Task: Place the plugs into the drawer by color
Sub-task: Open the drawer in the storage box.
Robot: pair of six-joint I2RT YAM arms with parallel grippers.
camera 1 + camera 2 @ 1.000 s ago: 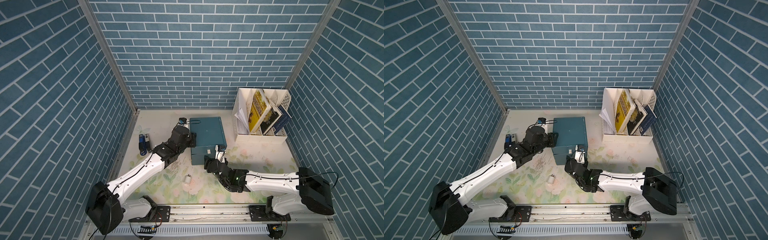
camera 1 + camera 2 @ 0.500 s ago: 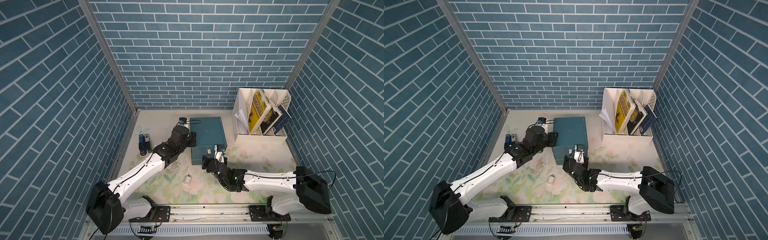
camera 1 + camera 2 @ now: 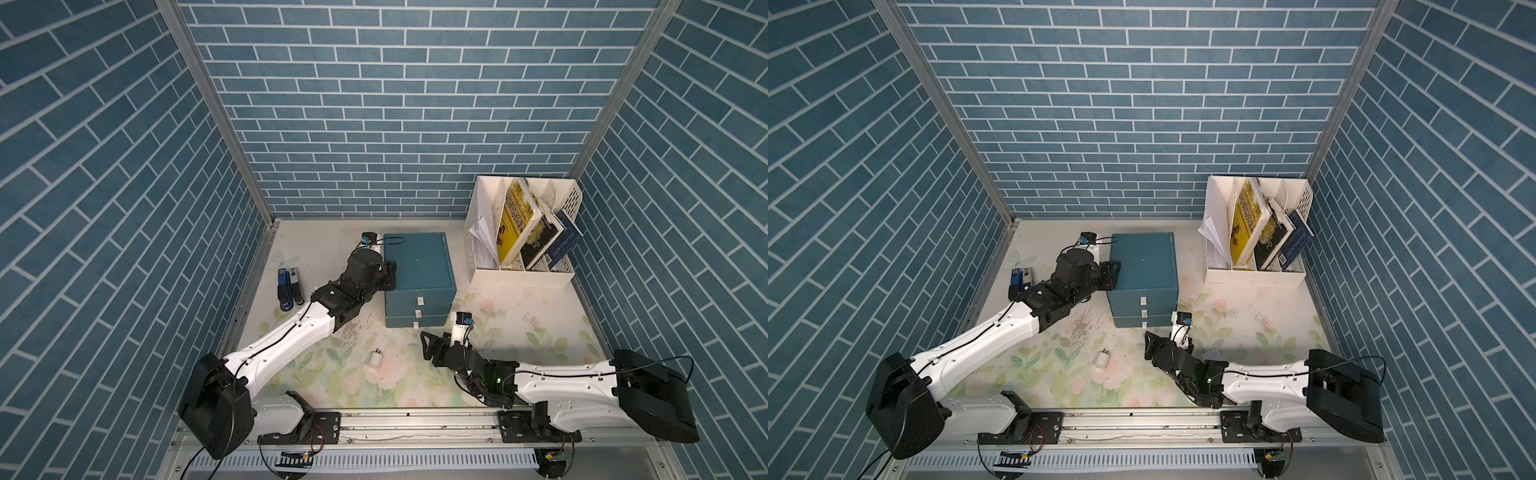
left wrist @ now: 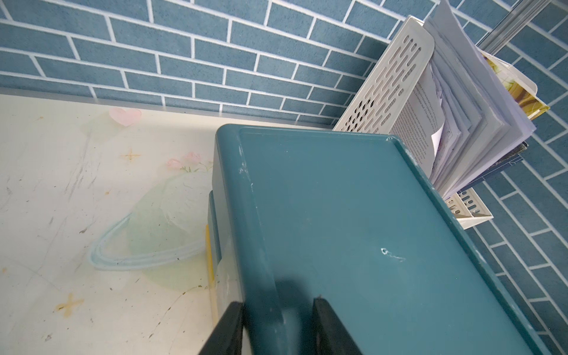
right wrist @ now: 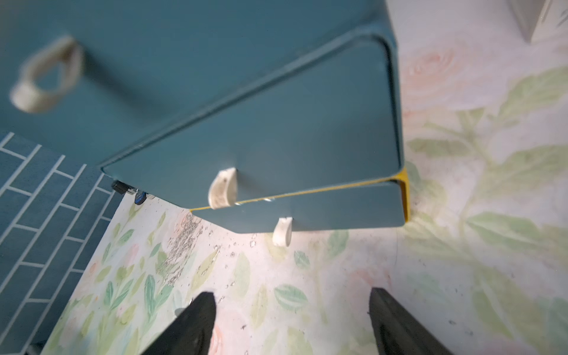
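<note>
The drawer (image 3: 417, 266) (image 3: 1144, 262) is a dark teal cabinet of three stacked drawers with white tab handles, all pushed in. My left gripper (image 3: 390, 270) (image 4: 278, 302) is shut on its upper left edge, one finger on each side of the rim. A single white plug (image 3: 376, 358) (image 3: 1104, 358) lies on the floral mat in front of the drawer, prongs up. To its right my right gripper (image 3: 430, 347) (image 5: 290, 296) hovers open and empty, low over the mat. It points at the bottom drawer's handle (image 5: 282, 231) without touching it.
Blue and black staplers (image 3: 289, 286) lie by the left wall. A white perforated book rack (image 3: 523, 232) with books and papers stands at the back right, close to the drawer. Blue brick walls enclose three sides.
My right gripper has drawn back from the drawer's front toward the near edge of the mat. The left arm has shifted slightly to the right; the white plug has not moved.
</note>
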